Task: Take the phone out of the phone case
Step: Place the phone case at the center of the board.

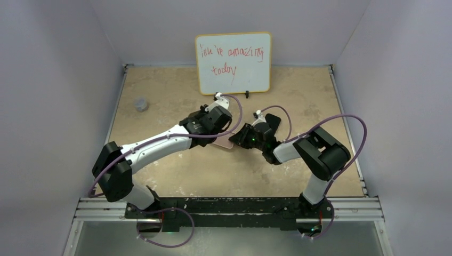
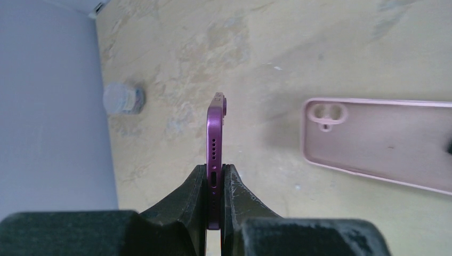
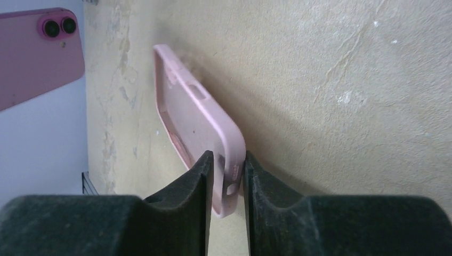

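The purple-pink phone (image 2: 215, 133) is out of its case and held on edge by its bottom end, my left gripper (image 2: 215, 166) shut on it. Its back and two lenses show in the right wrist view (image 3: 37, 53). The empty pink phone case (image 2: 378, 141) lies on the table just right of the phone, hollow side up. My right gripper (image 3: 229, 154) has the bottom end of the case (image 3: 197, 117) between its fingers, which are opening. From above, a strip of the case (image 1: 225, 143) shows between the left gripper (image 1: 226, 127) and the right gripper (image 1: 240, 137).
A whiteboard (image 1: 233, 63) with red writing stands at the back of the table. A small grey object (image 1: 140, 104) sits near the left wall, also visible in the left wrist view (image 2: 123, 98). Walls close in the table on three sides.
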### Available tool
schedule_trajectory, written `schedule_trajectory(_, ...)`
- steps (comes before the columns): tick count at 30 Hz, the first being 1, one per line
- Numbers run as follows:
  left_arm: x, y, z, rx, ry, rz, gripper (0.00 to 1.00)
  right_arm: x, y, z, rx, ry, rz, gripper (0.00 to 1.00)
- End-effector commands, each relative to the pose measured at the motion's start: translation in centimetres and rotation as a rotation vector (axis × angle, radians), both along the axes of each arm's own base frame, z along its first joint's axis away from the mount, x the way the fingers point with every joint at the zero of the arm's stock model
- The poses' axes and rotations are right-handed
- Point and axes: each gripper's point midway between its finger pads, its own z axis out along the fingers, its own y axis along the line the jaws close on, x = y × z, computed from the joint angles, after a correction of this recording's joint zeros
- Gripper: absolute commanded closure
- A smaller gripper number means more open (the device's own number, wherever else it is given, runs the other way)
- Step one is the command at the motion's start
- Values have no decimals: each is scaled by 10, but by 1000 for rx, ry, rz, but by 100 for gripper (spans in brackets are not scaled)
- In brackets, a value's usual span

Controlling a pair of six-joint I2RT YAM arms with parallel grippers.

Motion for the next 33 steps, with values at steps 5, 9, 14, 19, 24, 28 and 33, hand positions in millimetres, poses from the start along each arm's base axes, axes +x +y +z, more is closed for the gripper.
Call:
schedule_trajectory(5,34,79,-1,190,-29,164,100,5,1,33,14,-124,48,57)
schedule_trajectory(9,48,97,-22,244,9,218,100,2,-5,42,4,-155,38,52)
schedule_trajectory(14,72,111,-47,303,78,284,100,4,-18,61,-29,-229,2,47)
schedule_trajectory(19,83,122,-66,371,126,319,100,4,-28,65,-82,-254,-16,42)
schedule_trajectory(24,79,125,-83,390,152,307,100,-1,-35,61,-101,-252,-24,40)
schedule_trajectory(28,84,123,-95,417,184,321,100,1,-36,67,-104,-274,-33,40)
schedule_trajectory(33,99,116,-109,424,198,323,89,0,-38,67,-115,-278,-28,40)
